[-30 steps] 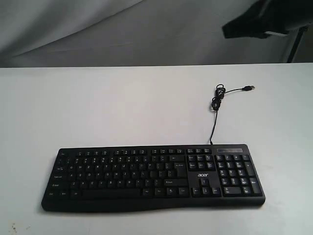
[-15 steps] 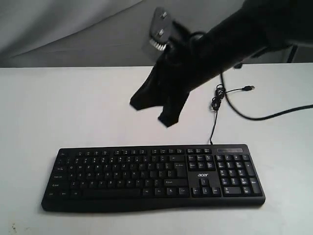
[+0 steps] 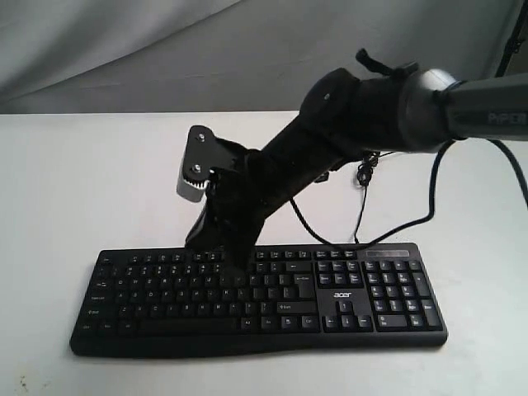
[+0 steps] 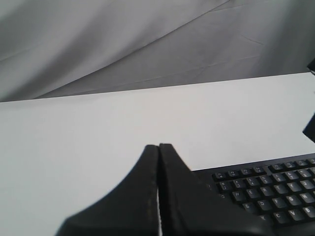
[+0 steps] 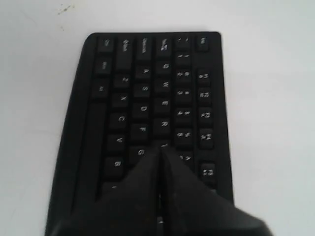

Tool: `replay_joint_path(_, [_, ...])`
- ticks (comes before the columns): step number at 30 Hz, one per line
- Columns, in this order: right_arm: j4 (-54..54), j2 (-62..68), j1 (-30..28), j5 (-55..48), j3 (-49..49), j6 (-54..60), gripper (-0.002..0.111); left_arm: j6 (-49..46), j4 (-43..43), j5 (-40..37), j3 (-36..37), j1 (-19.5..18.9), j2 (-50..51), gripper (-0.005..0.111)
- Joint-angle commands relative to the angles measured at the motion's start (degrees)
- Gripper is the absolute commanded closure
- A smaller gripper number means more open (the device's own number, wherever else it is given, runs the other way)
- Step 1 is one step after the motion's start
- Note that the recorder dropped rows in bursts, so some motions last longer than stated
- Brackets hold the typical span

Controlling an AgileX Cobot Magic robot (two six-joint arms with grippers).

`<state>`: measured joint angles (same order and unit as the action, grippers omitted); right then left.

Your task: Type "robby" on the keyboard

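Note:
The black keyboard (image 3: 371, 289) lies near the front of the white table, its acer logo (image 3: 342, 294) on the right half. My right gripper (image 3: 234, 269) reaches in from the right, fingers shut, pointing down onto the upper letter rows left of centre. In the right wrist view the shut tips (image 5: 161, 147) are over the letter rows just past the R key (image 5: 161, 124); I cannot tell if a key is pressed. In the left wrist view my left gripper (image 4: 158, 146) is shut and empty above the table beside a corner of the keyboard (image 4: 268, 191). It is out of the exterior view.
The keyboard's thin cable (image 3: 360, 216) runs back from its rear edge, partly behind the right arm. The arm's own black cable (image 3: 431, 206) loops over the table at the right. A grey cloth backdrop (image 3: 124, 58) hangs behind the table.
The right arm swung in from the upper right and came down across the table; its shut gripper now points onto the keyboard's letter rows. The keyboard has not moved.

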<state>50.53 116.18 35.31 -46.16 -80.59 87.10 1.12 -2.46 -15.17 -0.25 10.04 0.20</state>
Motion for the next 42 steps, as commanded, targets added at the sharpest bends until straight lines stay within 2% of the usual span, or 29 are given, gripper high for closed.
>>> replay_joint_path(1, [0.3,3.2,0.8,-2.4,-6.8,-2.5,0.108,0.2,-0.3,0.3,0.2,0.3,-0.2,0.107])
replay_joint_path(5, [-1.5,8.4,1.7,-5.4,-13.2,-5.4,0.108,0.2,-0.3,0.3,0.2,0.3,-0.2,0.107])
replay_joint_path(10, [-8.9,12.9,5.1,-5.7,-18.5,-13.9,0.108,0.2,-0.3,0.3,0.2,0.3,-0.2,0.107])
replay_joint_path(14, [-12.5,12.7,7.3,-5.2,-18.6,-16.9,0.108,0.2,-0.3,0.3,0.2,0.3,-0.2,0.107])
replay_joint_path(25, [-15.3,12.8,7.6,-3.5,-18.5,-18.3,0.108,0.2,-0.3,0.3,0.2,0.3,-0.2,0.107])
replay_joint_path(33, [-15.0,12.7,7.5,2.5,-14.0,-18.7,0.108,0.2,-0.3,0.3,0.2,0.3,-0.2,0.107])
replay_joint_path(42, [-12.7,11.4,7.9,2.7,-13.2,-16.1,0.108,0.2,-0.3,0.3,0.2,0.3,-0.2,0.107])
